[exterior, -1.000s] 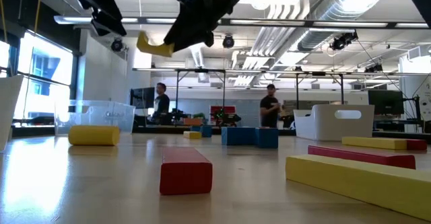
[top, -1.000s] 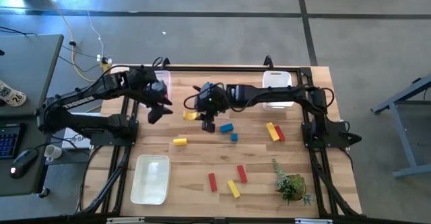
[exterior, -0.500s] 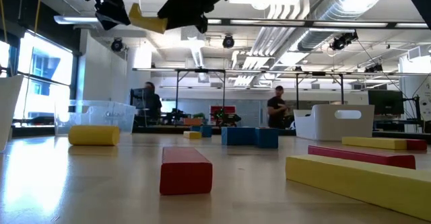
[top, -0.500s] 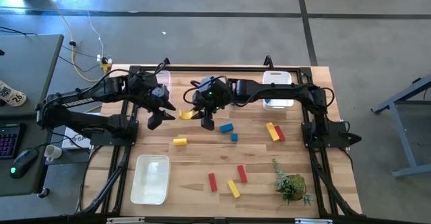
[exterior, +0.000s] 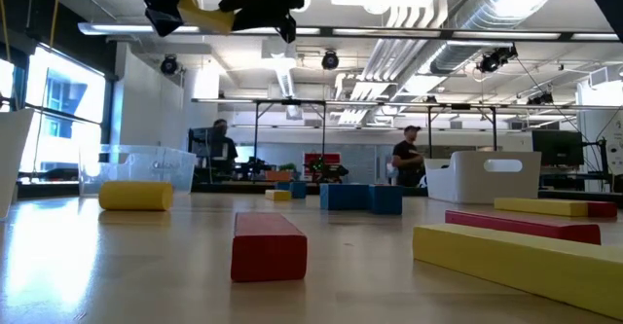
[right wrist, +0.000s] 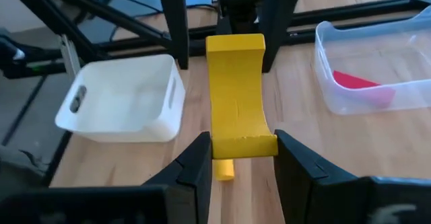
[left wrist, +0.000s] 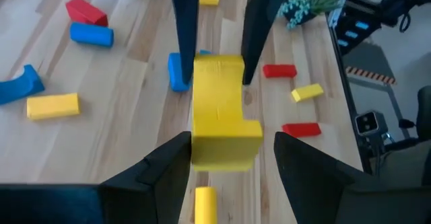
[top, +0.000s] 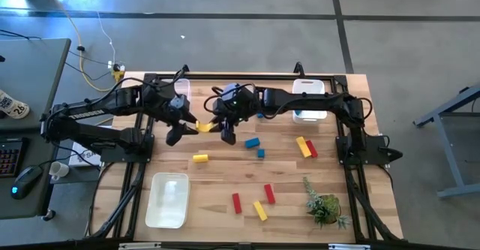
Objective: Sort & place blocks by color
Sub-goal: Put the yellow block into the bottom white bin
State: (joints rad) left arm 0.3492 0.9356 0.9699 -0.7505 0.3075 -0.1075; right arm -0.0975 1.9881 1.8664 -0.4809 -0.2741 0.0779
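Right pincer (top: 224,129): clenched on yellow block (top: 205,126), moved toward left arm.
Left pincer (top: 180,127): spread around block; handover near.

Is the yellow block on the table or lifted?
Lifted. The right gripper is shut on the yellow block above the table; the open left gripper brackets its other end.

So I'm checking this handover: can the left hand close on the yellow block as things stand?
Probably yes: the yellow block, gripped by the right hand at its far end, sits between the left hand's open fingers with nothing between.
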